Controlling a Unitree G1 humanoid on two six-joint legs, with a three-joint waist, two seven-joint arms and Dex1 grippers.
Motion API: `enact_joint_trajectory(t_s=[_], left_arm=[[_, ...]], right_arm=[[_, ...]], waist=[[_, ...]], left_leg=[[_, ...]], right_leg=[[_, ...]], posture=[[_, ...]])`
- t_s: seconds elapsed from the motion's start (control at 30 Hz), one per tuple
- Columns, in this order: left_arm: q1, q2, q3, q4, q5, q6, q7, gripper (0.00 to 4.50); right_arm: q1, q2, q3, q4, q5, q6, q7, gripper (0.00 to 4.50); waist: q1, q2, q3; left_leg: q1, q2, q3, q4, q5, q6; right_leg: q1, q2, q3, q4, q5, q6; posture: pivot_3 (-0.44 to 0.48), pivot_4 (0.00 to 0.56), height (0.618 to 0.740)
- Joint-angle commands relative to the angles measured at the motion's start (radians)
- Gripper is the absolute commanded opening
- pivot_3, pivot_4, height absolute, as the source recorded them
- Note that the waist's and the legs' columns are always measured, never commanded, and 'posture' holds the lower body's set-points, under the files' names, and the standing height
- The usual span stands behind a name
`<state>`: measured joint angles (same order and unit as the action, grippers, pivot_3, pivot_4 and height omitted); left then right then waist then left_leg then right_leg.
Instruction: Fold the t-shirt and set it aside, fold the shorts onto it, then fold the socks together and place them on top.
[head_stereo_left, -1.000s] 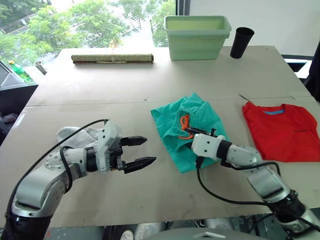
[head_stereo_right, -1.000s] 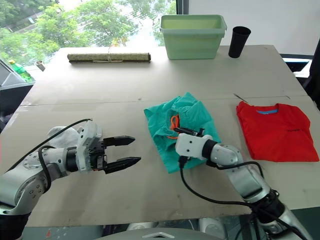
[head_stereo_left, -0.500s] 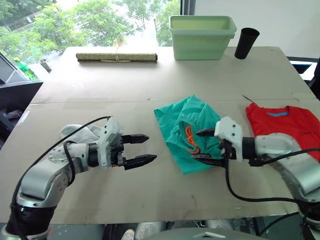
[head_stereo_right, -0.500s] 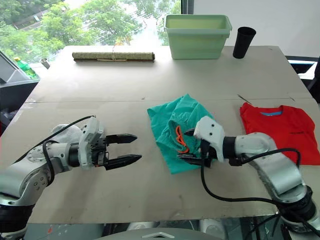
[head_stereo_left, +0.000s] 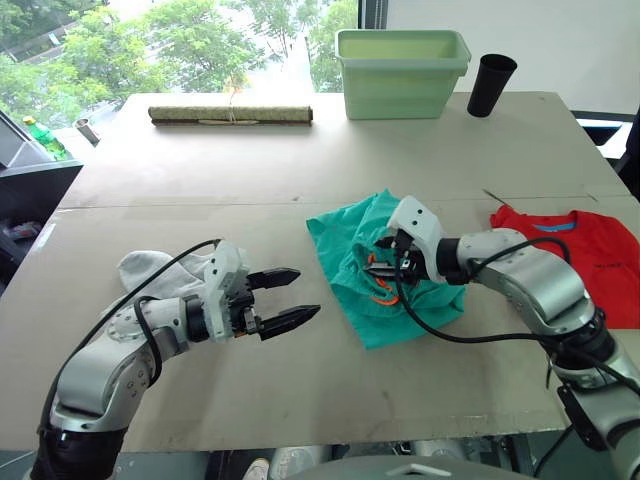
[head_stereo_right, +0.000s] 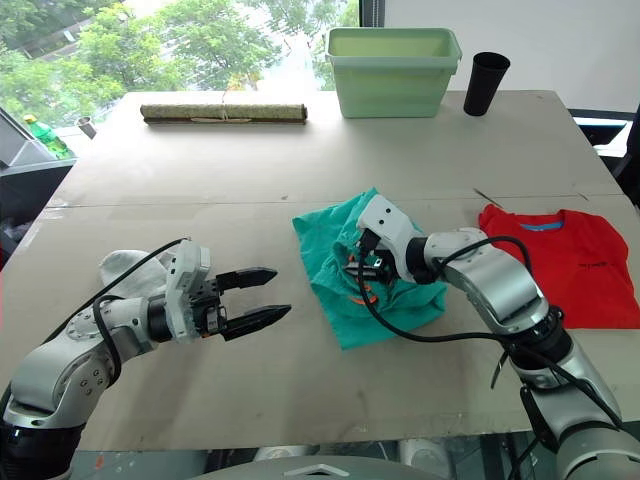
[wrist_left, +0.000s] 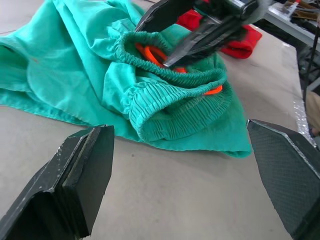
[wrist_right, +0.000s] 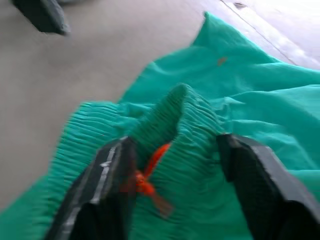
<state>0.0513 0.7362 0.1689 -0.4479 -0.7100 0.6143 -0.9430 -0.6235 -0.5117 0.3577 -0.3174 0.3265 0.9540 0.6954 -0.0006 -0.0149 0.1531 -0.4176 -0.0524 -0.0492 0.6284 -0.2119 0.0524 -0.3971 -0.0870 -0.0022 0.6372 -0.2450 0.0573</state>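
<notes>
Right gripper (head_stereo_left: 385, 268) spread apart, straddling the shorts' (head_stereo_left: 385, 265) bunched waistband mid-table, far nearer than wide-open left gripper (head_stereo_left: 292, 297).

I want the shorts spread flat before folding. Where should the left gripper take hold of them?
Probably the shorts' gathered waistband, approached low from the robot's left. It bulges up as a thick roll facing the open left gripper, easier to pinch than flat cloth. The right gripper is at the drawstring.

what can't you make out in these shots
- socks: mostly behind the left arm in the eye views; cannot tell one or two.
- t-shirt: cut by the picture edge, partly behind the right arm.
- right gripper: blurred wrist view; grip on the shorts unclear.
</notes>
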Motion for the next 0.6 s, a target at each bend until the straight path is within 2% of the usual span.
enact_joint_trajectory(t_s=[0.03, 0.1, 0.13, 0.37, 0.5, 0.6], left_arm=[[0.034, -0.009, 0.045, -0.06, -0.013, -0.022, 0.025, 4.5], [0.044, -0.013, 0.047, -0.067, -0.013, -0.024, 0.034, 4.5], [0.051, -0.014, 0.048, -0.067, -0.01, -0.029, 0.034, 4.5], [0.04, -0.018, 0.039, -0.035, 0.008, -0.057, 0.03, 4.5], [0.04, -0.015, 0.034, -0.024, 0.011, -0.061, 0.018, 4.5], [0.029, -0.016, 0.022, -0.013, 0.001, -0.059, 0.001, 4.5]], right_arm=[[-0.05, 0.007, -0.037, -0.023, 0.018, -0.021, 0.024, 1.25], [-0.058, 0.011, -0.048, -0.035, 0.041, -0.005, 0.04, 0.26], [-0.064, 0.028, -0.053, -0.041, 0.059, 0.01, 0.041, 0.06], [-0.124, 0.148, -0.025, -0.007, 0.078, 0.015, 0.028, 0.06], [-0.082, 0.124, 0.151, 0.089, -0.036, -0.109, 0.077, 0.06], [-0.024, 0.152, 0.194, 0.233, -0.097, -0.253, 0.081, 1.06]], waist=[[-0.002, 0.0, 0.0], [-0.004, 0.0, 0.0], [-0.005, 0.0, 0.0], [-0.012, 0.0, 0.0], [-0.01, 0.0, 0.0], [-0.011, -0.001, -0.001]], left_leg=[[0.0, 0.0, 0.0, 0.0, 0.0, 0.0], [0.0, 0.0, 0.0, 0.0, 0.0, 0.0], [0.0, 0.0, -0.001, 0.0, 0.0, 0.0], [0.0, 0.0, -0.001, 0.0, 0.0, 0.0], [0.0, 0.0, -0.001, -0.001, 0.0, 0.0], [0.0, -0.001, -0.001, -0.001, 0.0, 0.0]], right_leg=[[0.0, 0.0, 0.0, 0.0, 0.0, 0.0], [0.0, 0.0, 0.0, 0.0, 0.0, 0.0], [0.0, 0.0, 0.0, 0.0, 0.001, 0.002], [0.0, 0.0, 0.0, 0.001, 0.002, 0.002], [-0.001, 0.0, -0.001, 0.001, 0.002, 0.003], [0.0, 0.0, -0.001, 0.001, 0.002, 0.003]], posture=[[0.0, 0.15, 0.731], [0.0, 0.15, 0.731], [0.0, 0.15, 0.731], [0.0, 0.15, 0.731], [0.0, 0.15, 0.731], [0.0, 0.15, 0.731]])
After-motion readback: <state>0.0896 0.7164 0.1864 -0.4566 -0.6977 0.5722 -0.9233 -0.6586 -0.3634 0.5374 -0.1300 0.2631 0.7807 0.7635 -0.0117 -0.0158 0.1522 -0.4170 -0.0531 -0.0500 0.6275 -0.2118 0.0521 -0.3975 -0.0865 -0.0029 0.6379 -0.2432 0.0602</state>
